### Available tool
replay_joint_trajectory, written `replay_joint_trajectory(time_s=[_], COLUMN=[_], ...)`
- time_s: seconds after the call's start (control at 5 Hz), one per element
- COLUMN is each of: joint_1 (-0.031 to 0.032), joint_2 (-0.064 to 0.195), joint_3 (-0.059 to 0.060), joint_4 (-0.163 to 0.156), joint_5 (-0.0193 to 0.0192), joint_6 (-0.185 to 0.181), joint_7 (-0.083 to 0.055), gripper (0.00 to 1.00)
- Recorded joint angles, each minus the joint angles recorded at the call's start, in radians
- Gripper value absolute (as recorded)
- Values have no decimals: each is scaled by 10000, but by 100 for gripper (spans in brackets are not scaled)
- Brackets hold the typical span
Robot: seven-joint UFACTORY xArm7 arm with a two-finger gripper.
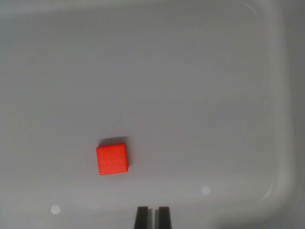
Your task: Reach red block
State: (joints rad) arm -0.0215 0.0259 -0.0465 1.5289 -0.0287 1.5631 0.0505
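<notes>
The wrist view is looking straight down into a pale grey tray (pixel 286 119). Its floor is filling most of the frame. A raised rim is running down the wrist view's right side and curving round at the lower right corner; a second rounded corner is showing at the upper right.

The block (pixel 112 159) is lying flat on the tray floor, in the lower left part of the view. It is red and square from above, and it is sitting slightly turned against the frame edges. A narrow shadow is falling along its upper edge. Nothing is touching it.

The gripper (pixel 152 218) is entering at the bottom edge, just right of the block's column and below it. Only the two dark fingertips (pixel 141 217) are showing. They are standing side by side and upright in the frame, with only a thin strip of tray floor showing between them, so the jaws are nearly closed. They are holding nothing. The fingertips are standing apart from the block, with bare floor between them.

Two small bright spots (pixel 55 209) are showing on the floor near the bottom, one at the left and one right of the gripper.
</notes>
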Motion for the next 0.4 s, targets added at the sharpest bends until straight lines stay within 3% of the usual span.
replay_joint_trajectory(time_s=[0.4], joint_1=[9], joint_2=[27], joint_3=[6], joint_4=[-91], joint_5=[-2], joint_6=[-117], joint_7=[15], gripper=[0])
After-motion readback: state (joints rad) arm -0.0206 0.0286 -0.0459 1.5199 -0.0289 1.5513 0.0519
